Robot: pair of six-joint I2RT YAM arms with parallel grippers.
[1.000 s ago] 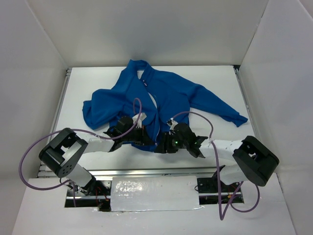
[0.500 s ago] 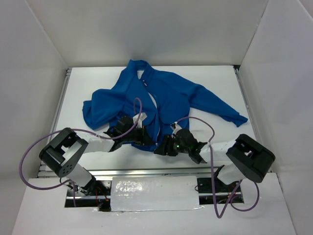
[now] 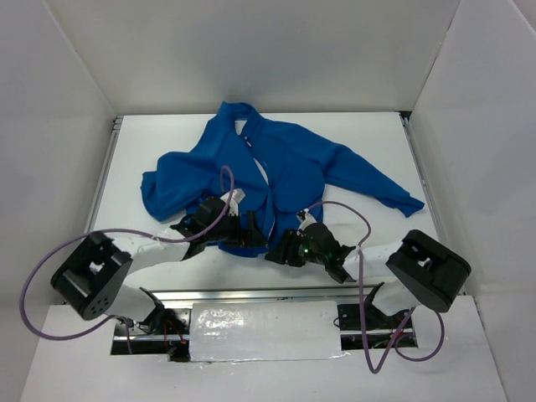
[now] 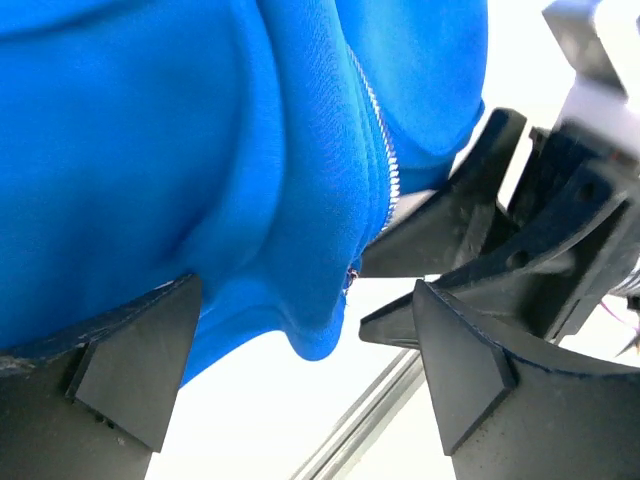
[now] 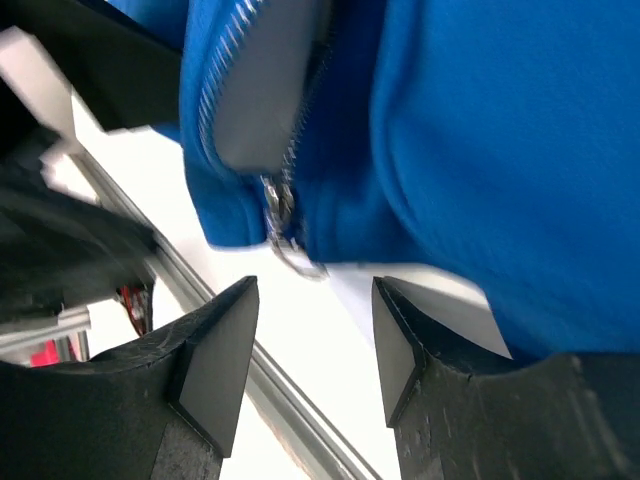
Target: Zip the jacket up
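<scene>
The bright blue jacket lies spread on the white table, collar at the far side and front partly open, showing its white lining. My left gripper is open at the bottom hem. In the left wrist view the hem corner hangs between the wide-apart fingers, touching neither, and the zipper teeth run up beyond it. My right gripper sits just right of it, also open. In the right wrist view the small metal pull hangs at the hem just beyond my right gripper, outside the gap.
The two grippers are almost touching; the right one's black body fills the right of the left wrist view. A metal rail runs along the table's near edge. White walls enclose the table. Purple cables loop over the jacket.
My left gripper has opened and let go of the hem it was pinching, and its arm base swung left. The right gripper edged slightly left and nearer, still open.
</scene>
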